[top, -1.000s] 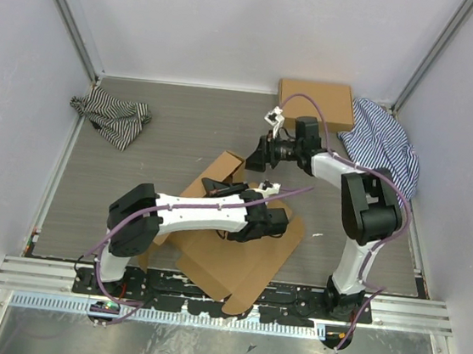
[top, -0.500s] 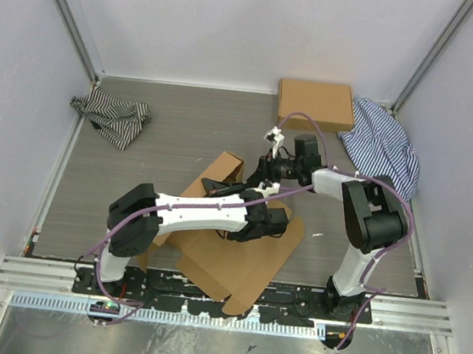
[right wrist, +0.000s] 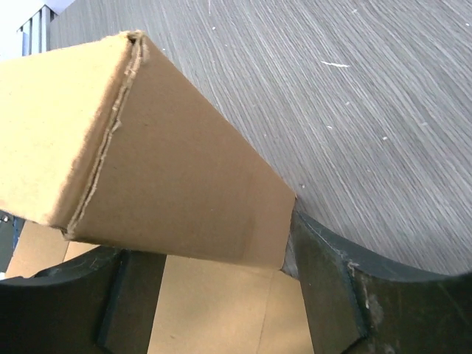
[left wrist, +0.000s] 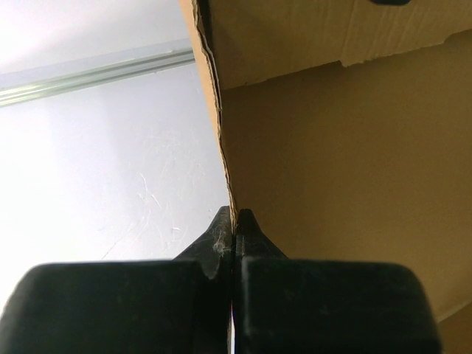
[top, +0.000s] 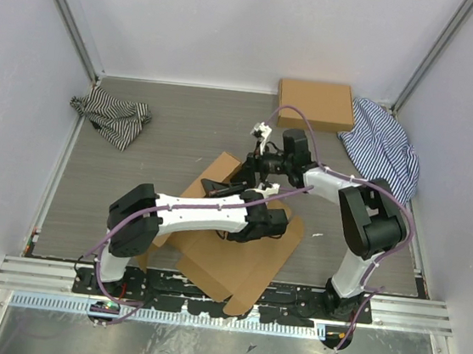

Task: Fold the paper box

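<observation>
The paper box (top: 239, 263) lies as a partly folded brown sheet in the middle of the table, with one flap (top: 224, 171) raised at its far left. My left gripper (top: 272, 224) is shut on a thin upright cardboard panel (left wrist: 346, 162) of the box, its tips (left wrist: 234, 215) pinching the panel's edge. My right gripper (top: 253, 166) stands open at the raised flap. In the right wrist view the folded flap (right wrist: 162, 162) lies across the wide jaws (right wrist: 214, 251). Its end touches the right finger (right wrist: 324, 280), and it overlaps the left one.
A ready-made brown box (top: 316, 104) sits at the back, with a blue striped cloth (top: 385, 147) beside it on the right. A black-and-white striped cloth (top: 111, 117) lies at the back left. White walls enclose the table; a metal rail (top: 223, 293) runs along the near edge.
My right gripper has moved left and nearer, down onto the raised flap. The left arm and its grip have not moved.
</observation>
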Tool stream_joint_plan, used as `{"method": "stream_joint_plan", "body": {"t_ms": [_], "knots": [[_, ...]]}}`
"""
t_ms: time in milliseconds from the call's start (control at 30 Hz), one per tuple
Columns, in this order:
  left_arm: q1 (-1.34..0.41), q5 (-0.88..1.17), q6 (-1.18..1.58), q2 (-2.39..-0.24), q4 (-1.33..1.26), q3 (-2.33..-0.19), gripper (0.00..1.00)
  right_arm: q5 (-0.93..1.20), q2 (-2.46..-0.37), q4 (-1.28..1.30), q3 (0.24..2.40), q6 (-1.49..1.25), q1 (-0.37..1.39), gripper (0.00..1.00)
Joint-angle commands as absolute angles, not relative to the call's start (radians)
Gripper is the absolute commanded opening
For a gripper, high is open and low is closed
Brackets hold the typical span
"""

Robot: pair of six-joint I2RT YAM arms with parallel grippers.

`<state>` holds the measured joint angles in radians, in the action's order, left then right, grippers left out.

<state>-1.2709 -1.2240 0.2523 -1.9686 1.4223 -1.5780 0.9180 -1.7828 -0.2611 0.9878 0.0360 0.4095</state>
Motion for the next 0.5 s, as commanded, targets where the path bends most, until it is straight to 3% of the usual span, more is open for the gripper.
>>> {"method": "stream_joint_plan", "body": {"t_ms": [0, 167, 200, 300, 467], "knots": [[-1.285, -1.132, 0.275, -1.994, 1.434, -1.601, 0.00, 0.854, -1.782, -0.382, 1.019, 0.013, 0.441, 0.70], [-1.286, -1.131, 0.284, -1.993, 1.437, -1.594, 0.00, 0.817, -1.786, -0.470, 0.978, -0.053, 0.447, 0.58], [-1.287, -1.131, 0.288, -1.994, 1.440, -1.592, 0.00, 0.810, -1.785, -0.479, 0.972, -0.060, 0.451, 0.53], [-1.287, -1.138, 0.316, -1.996, 1.457, -1.601, 0.00, 0.764, -1.781, -0.479, 0.959, -0.065, 0.466, 0.24], [-1.293, -1.135, 0.424, -2.006, 1.560, -1.677, 0.09, 0.658, -1.752, -0.484, 0.925, -0.097, 0.484, 0.07]]}}
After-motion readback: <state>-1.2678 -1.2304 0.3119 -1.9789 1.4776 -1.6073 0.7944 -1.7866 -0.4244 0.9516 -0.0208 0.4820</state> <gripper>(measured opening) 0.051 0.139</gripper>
